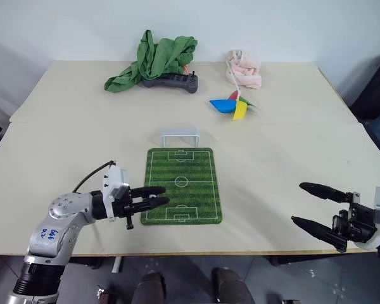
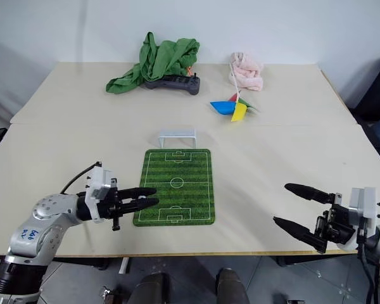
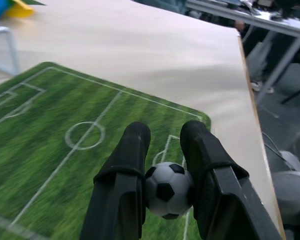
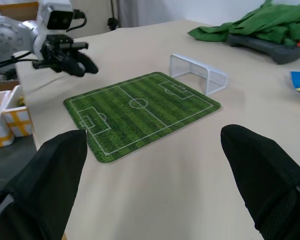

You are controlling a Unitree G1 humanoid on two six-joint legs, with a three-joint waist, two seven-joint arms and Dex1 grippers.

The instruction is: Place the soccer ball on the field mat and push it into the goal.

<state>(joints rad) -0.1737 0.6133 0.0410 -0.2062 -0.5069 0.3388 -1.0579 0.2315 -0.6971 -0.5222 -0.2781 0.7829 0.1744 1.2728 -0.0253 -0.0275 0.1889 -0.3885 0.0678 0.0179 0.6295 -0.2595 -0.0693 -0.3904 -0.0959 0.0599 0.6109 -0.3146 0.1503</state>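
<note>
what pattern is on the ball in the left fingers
White with black patches, like a soccer ball; the left wrist view shows it best.
</note>
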